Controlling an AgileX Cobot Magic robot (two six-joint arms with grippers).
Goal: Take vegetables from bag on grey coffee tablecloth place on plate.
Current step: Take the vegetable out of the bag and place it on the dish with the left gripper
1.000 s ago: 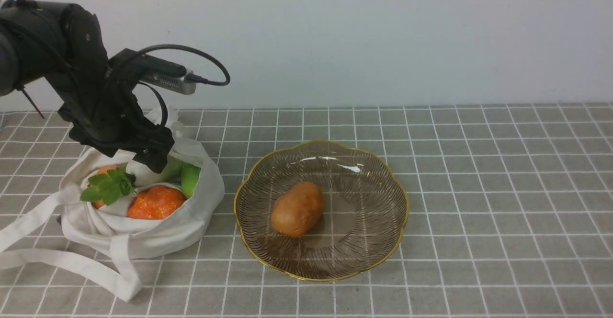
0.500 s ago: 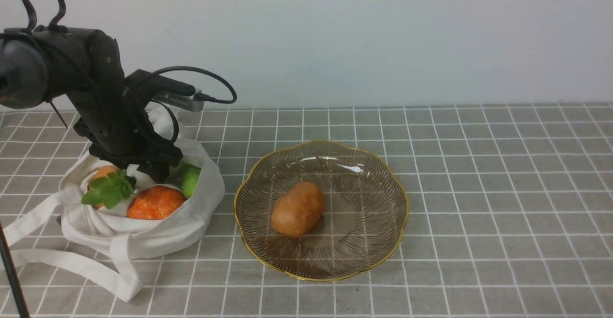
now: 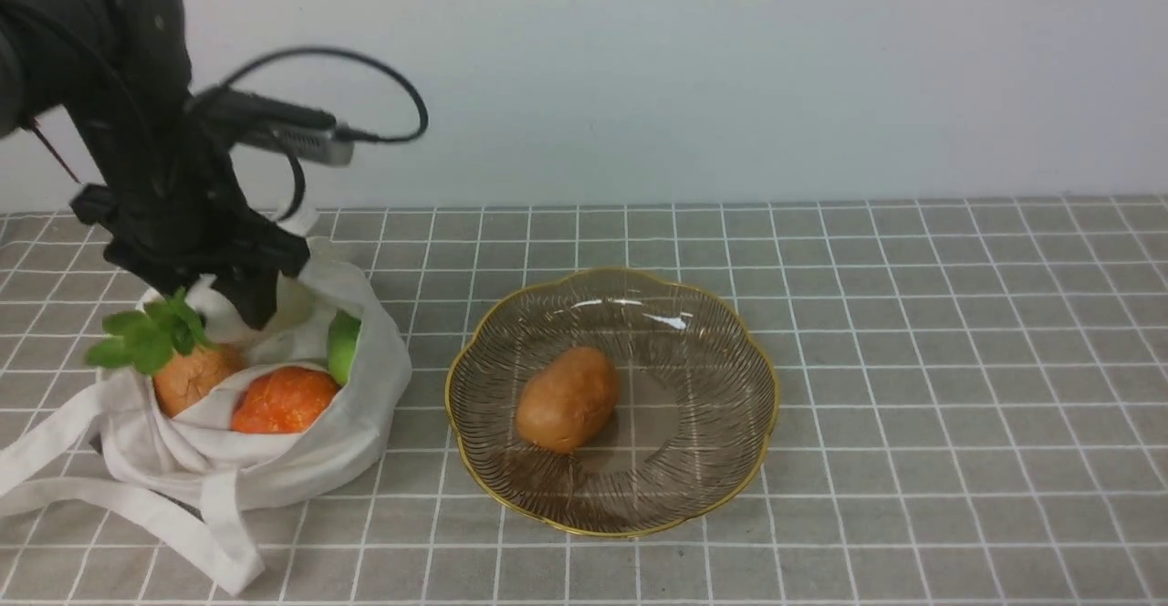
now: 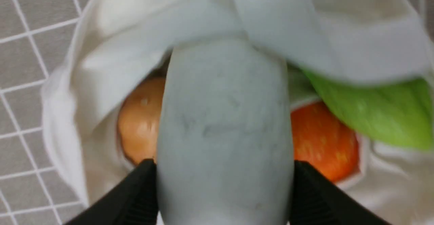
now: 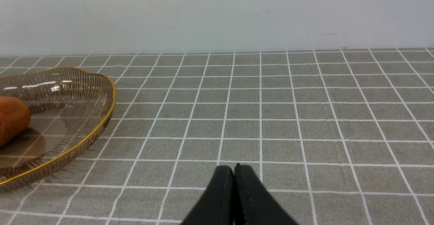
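1. The tablecloth (image 3: 912,360) covers the whole surface, and everything stands on it.
2. The bag (image 3: 274,460) slumps on the robot's left with its mouth open and its straps trailing toward the near edge. It holds most of the vegetables, so I judge the task well short of half done.
3. The plate (image 3: 771,405) sits just right of the bag, not touching it, with plenty of bare glass for more.
4. The left gripper (image 4: 223,170) reaches down into the bag's mouth, and its fingers clamp the radish from both sides.
5. The radish (image 4: 223,116) is held inside the bag. Its far end is tucked under a fold of cloth, and its green leaves (image 3: 146,341) poke out on the left. It has not cleared the bag, so lifting it out and carrying it to the plate looks like the step in hand.
6. One potato (image 3: 568,398) lies on the plate, left of centre. It is the only piece delivered.
7. The orange one (image 3: 285,399), a brown lump (image 3: 192,376) and the green one (image 3: 343,346) lie in the bag beside the radish, waiting their turn.
8. The right gripper (image 5: 234,174) rests low over bare cloth right of the plate, with its fingers pressed together and holding nothing.
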